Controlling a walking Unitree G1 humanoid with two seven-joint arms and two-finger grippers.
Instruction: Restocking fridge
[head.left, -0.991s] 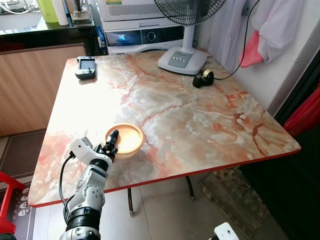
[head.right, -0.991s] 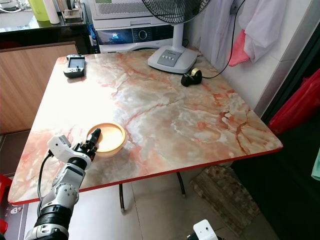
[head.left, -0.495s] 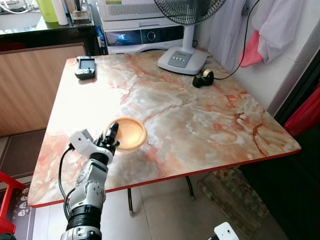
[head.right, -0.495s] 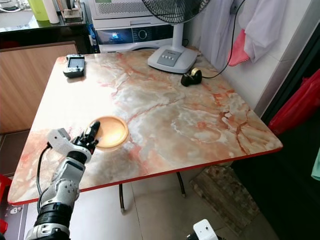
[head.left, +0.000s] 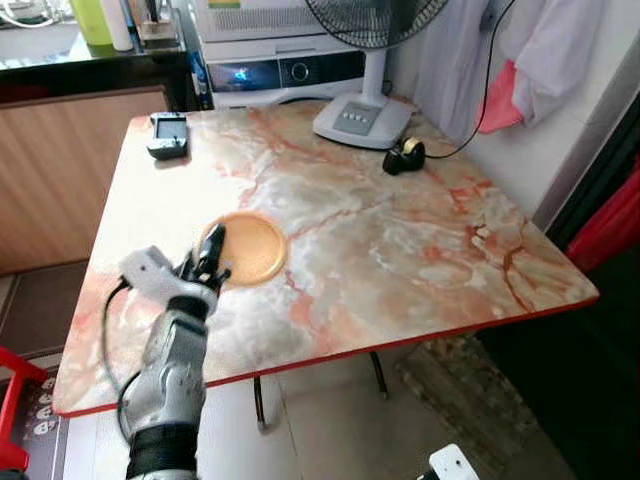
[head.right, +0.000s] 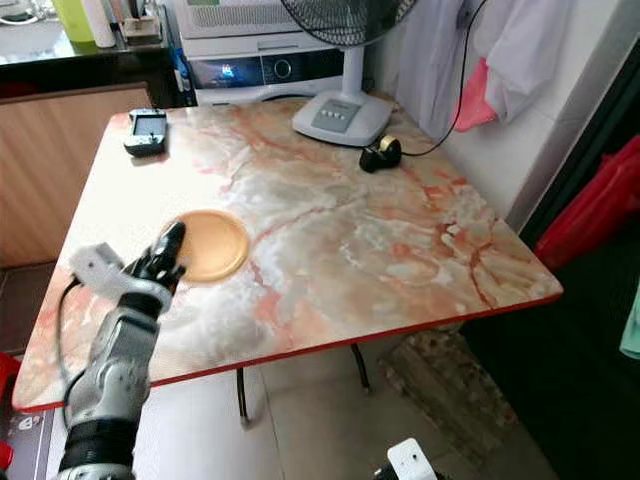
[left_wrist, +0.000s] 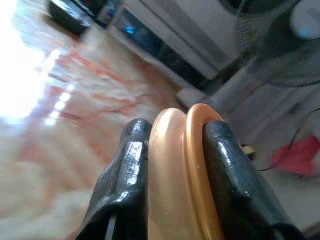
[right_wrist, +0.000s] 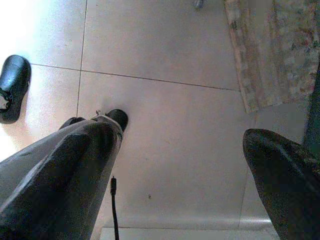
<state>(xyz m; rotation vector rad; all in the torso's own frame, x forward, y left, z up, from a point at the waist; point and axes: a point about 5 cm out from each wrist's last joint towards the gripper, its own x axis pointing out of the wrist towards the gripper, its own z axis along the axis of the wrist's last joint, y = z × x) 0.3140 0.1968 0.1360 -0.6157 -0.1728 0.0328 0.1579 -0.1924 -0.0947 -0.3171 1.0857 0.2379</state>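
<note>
An orange plastic bowl (head.left: 248, 247) is tilted up on its edge above the marble table (head.left: 400, 250), its opening facing me. My left gripper (head.left: 207, 262) is shut on the bowl's near-left rim. In the left wrist view the two black fingers (left_wrist: 122, 185) pinch the rim of the bowl (left_wrist: 177, 175) between them. My right arm hangs below the table; its gripper (right_wrist: 180, 170) is open over the tiled floor.
A game controller (head.left: 167, 135) lies at the table's far left corner. A white fan base (head.left: 360, 122) and a black tape dispenser (head.left: 404, 157) stand at the far right. A washing machine (head.left: 285, 70) is behind, a wooden panel (head.left: 60, 170) to the left.
My left gripper has lifted the bowl off the table and tipped it upright. The camera has shifted slightly.
</note>
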